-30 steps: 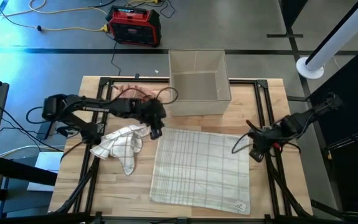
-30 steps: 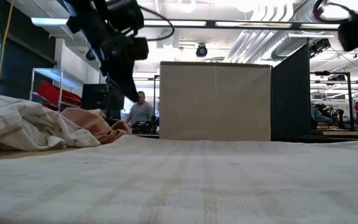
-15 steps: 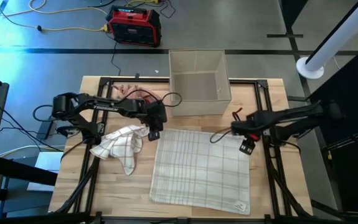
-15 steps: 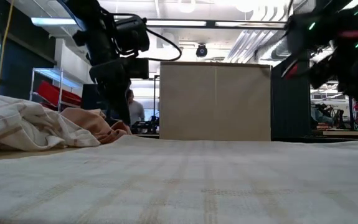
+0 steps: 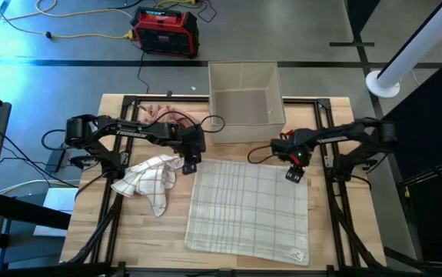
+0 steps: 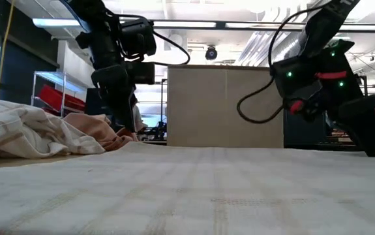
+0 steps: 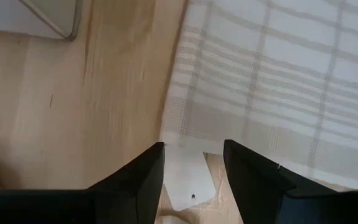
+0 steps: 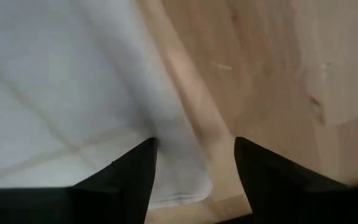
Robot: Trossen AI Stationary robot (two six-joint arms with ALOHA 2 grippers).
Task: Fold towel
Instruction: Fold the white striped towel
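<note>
A pale checked towel (image 5: 249,208) lies spread flat on the wooden table (image 5: 113,238). My left gripper (image 5: 191,164) is open over its far left corner; in the left wrist view that corner and a white tag (image 7: 188,186) lie between its fingers (image 7: 194,168). My right gripper (image 5: 294,174) is open over the far right corner, and the towel's edge (image 8: 172,180) runs between its fingers (image 8: 194,171). In the low view both grippers (image 6: 132,124) (image 6: 368,149) hang low over the towel (image 6: 207,189).
A crumpled second towel (image 5: 151,178) lies left of the spread one. A pinkish cloth (image 5: 163,115) lies at the far left. An open beige box (image 5: 245,104) stands at the far edge, just behind both grippers. Bare wood shows along the near left.
My right gripper has swung from the table's right edge toward the left and come down over the towel's far right corner. My left gripper has come down toward the far left corner. The towel has not moved.
</note>
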